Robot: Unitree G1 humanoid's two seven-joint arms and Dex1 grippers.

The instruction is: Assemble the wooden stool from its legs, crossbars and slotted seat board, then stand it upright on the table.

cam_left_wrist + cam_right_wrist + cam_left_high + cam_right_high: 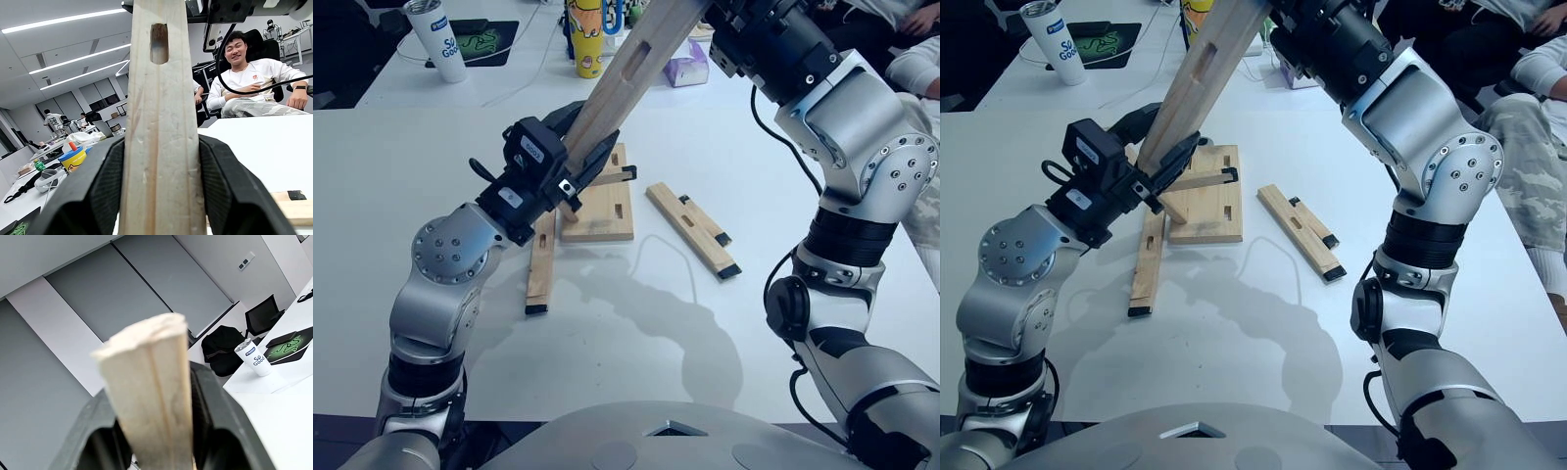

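Left tool (164, 196) is clamping its two black fingers (98, 196) around the lower part of a long wooden leg (626, 73), gripping it firmly, and the leg is slanting upward and away to the robot's right with an oblong slot (634, 61) showing in its face. Nearest of the loose parts, a second leg (540, 269) is lying flat on the white bench (431, 176), running front to back with a black cap (536, 308) on its near end. Just beyond and to the right of it, the slotted seat board (602, 211) is lying flat, touching or nearly touching that leg's far end. The held leg's bottom end is sitting over the board's left edge, though contact there is too hidden to judge. A thin crossbar (612, 177) with a black tip is raised above the board, just beside the left tool, and whether it is joined to the held leg is unclear. Right of the board and apart from it, two more pieces are lying side by side at an angle: a longer piece (690, 235) with a black cap and a shorter one (705, 219) against it. Higher up, the right tool (151, 440) is gripping the leg's upper end, fingers pressing on both sides. Farther back, a white tumbler (438, 39), a dark mat (480, 41), a yellow cup (587, 39) and a purple tissue box (685, 69) are standing.
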